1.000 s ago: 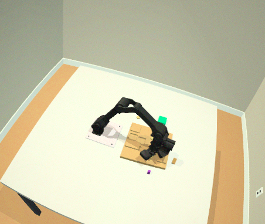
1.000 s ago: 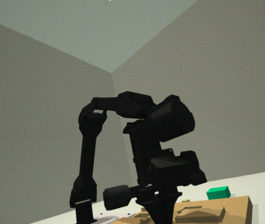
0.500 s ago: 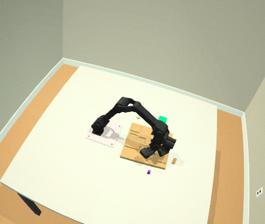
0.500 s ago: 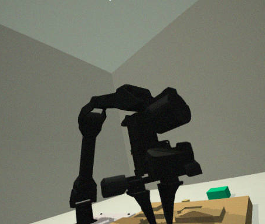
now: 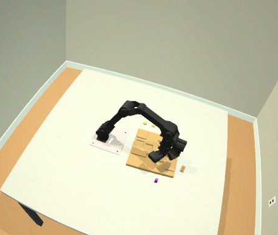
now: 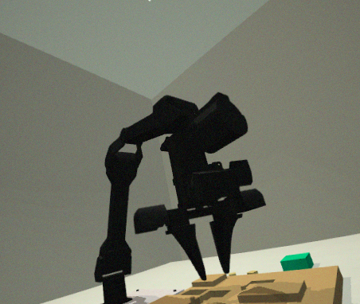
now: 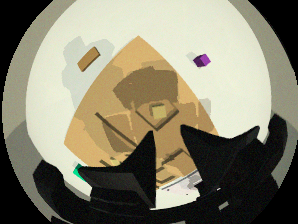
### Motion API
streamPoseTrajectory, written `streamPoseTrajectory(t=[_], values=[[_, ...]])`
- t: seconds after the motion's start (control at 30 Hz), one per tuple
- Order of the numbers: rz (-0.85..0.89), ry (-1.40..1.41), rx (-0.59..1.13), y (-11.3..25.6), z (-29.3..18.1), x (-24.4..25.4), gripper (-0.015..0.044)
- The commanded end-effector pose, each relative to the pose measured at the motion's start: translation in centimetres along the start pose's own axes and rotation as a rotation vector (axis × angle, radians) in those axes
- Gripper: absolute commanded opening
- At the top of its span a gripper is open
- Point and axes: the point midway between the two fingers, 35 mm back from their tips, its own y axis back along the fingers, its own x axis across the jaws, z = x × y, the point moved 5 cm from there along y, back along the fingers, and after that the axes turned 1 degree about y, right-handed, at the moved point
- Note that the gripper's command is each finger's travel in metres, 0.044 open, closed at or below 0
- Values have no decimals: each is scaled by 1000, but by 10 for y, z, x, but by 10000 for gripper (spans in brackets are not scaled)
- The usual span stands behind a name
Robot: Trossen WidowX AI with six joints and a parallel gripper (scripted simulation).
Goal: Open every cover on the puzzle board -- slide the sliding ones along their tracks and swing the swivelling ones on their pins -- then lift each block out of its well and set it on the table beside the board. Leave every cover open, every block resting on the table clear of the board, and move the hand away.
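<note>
The wooden puzzle board (image 5: 132,162) (image 6: 324,280) (image 7: 138,50) has raised wood-coloured covers and slots; arm and shadow hide part. One cover (image 6: 209,281) stands proud near the fingertips. A yellow piece (image 5: 158,164) (image 7: 159,111) is in a dark-edged square recess. A purple block (image 5: 156,180) (image 7: 202,60), a brown block (image 5: 182,168) (image 7: 88,59) and a green block (image 6: 297,262) (image 7: 78,172) rest on the table off the board. Two small yellow pieces (image 5: 144,123) (image 5: 154,125) lie beyond it. My gripper (image 6: 216,275) (image 7: 167,131) is partly open and empty, pointing down above the board.
The arm's pale base plate (image 5: 123,144) lies beside the board. The white table (image 5: 75,172) surrounds both. The arm arches over the board and hides the green block in the top view.
</note>
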Motion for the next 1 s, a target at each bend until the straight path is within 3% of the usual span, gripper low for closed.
streamPoseTrajectory(t=[0.0,0.43,0.97], values=[[3,3,-3,-5,0,1,144],[3,3,-2,-31,-1,1,144],[3,3,-2,-31,-1,1,144]])
